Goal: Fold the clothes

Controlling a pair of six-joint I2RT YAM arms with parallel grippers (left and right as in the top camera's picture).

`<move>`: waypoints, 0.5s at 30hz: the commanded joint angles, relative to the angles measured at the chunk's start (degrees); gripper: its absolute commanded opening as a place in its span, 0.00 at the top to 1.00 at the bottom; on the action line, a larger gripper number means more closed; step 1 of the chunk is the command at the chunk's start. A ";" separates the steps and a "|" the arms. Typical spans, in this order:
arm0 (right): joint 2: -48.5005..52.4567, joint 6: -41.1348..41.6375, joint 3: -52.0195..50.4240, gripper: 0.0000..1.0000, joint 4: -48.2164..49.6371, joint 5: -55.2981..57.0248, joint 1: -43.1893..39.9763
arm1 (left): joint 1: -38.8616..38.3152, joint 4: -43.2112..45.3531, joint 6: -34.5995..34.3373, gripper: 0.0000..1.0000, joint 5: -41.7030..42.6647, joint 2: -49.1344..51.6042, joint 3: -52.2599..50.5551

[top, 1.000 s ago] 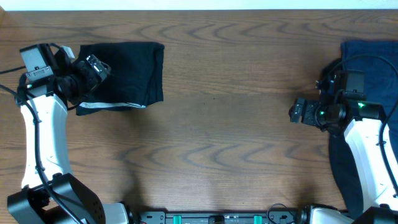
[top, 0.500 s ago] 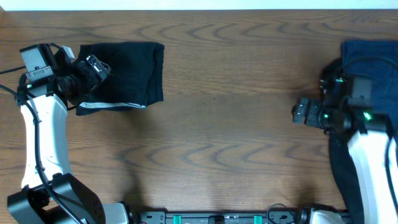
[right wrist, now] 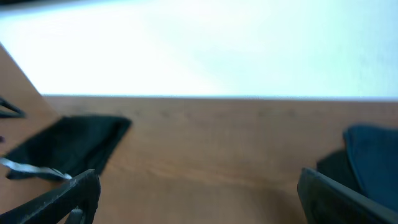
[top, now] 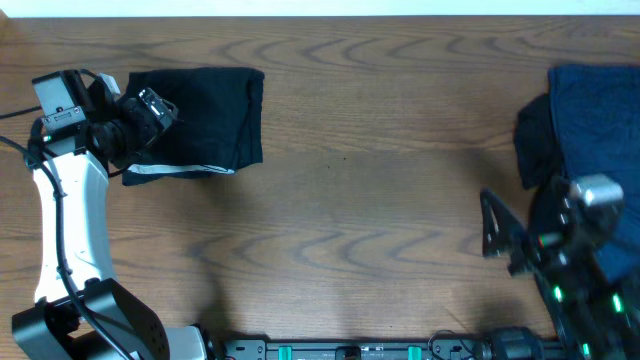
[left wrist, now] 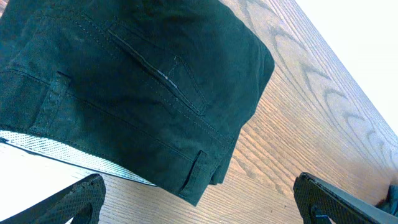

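A folded black garment with a thin pale-grey edge lies at the table's far left; it also shows in the left wrist view and, small, in the right wrist view. My left gripper hovers over its left part, open and empty, with its fingertips wide apart. A dark navy-blue garment with a black one beside it lies at the far right. My right gripper is raised near the front right, open and empty, pointing toward the back of the table.
The wooden table stretches between the two piles. Its far edge meets a white wall. The arm bases stand along the front edge.
My right arm has pulled back from the navy garment toward the front right and risen, its gripper now aimed level across the table. The left arm has not moved.
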 commanded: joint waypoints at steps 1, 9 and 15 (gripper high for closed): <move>-6.36 -0.81 -2.78 0.01 0.59 0.35 1.09 | -0.09 -0.02 -0.09 0.02 -0.04 -0.42 -0.17; -19.26 -0.83 -17.14 0.01 8.39 0.37 1.09 | -0.09 -0.02 -0.09 0.02 -0.04 -0.42 -0.17; -23.96 -0.83 -29.88 0.01 20.52 0.37 1.09 | -0.09 -0.02 -0.09 0.02 -0.04 -0.42 -0.17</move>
